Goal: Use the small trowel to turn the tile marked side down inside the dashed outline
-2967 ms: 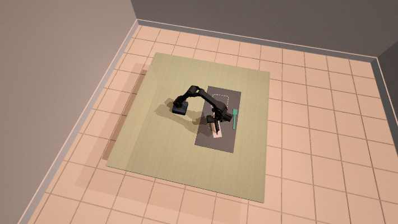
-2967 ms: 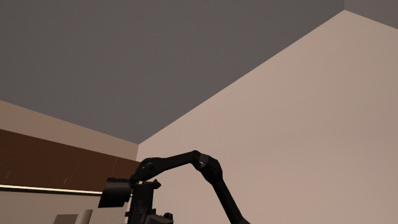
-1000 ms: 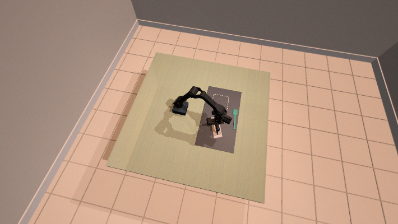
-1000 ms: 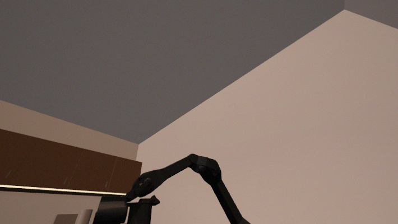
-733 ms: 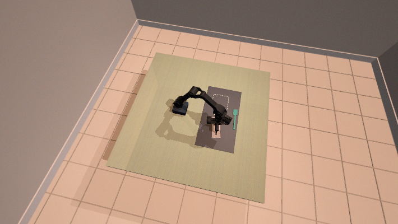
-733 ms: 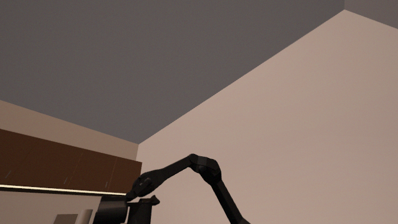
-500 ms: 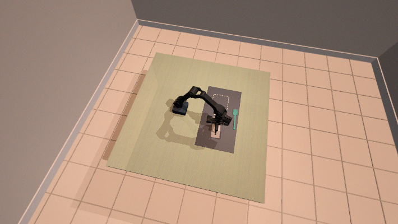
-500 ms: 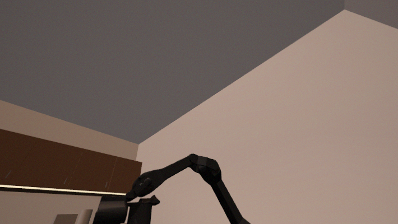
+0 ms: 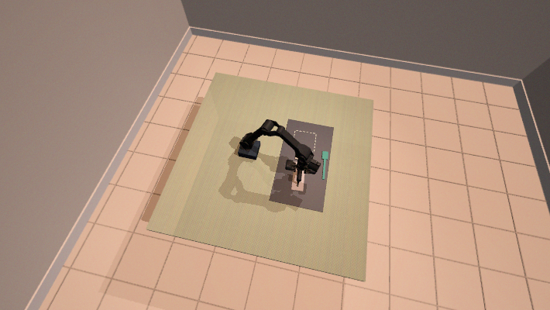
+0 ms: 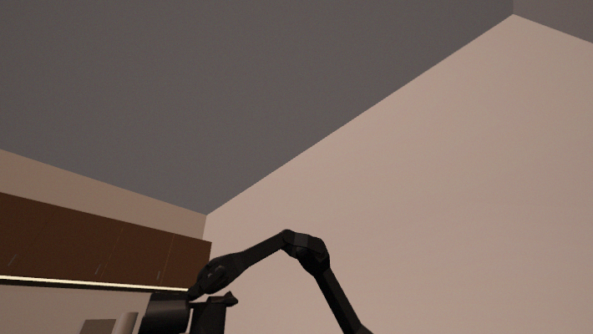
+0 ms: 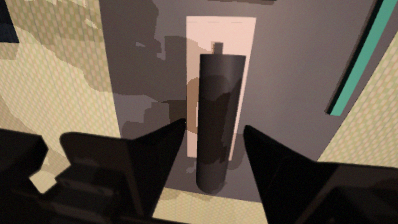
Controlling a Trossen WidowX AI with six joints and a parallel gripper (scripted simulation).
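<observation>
The gripper (image 11: pixel 215 125) is open. Its fingertips stand either side of a dark cylindrical handle (image 11: pixel 215 115), with a small gap at least on the left. The handle, taken as the trowel's, lies lengthwise over a pink rectangular plate (image 11: pixel 222 32) (image 9: pixel 297 188) and has a short stub at its far end; how they join is unclear. The tile cannot be made out; only a dark edge shows at the top of the wrist view, and the arm hides that area in the top view. The dashed outline (image 9: pixel 305 132) is on the dark mat (image 9: pixel 314 199), partly behind the arm.
A green long-handled tool (image 9: pixel 324 168) (image 11: pixel 360 65) with a square head lies near the mat's right edge. The arm's base (image 9: pixel 249 150) stands on the pale green table top (image 9: pixel 240 232), left of the mat. The exterior view shows the arm, walls and brown cabinets (image 10: pixel 83 246).
</observation>
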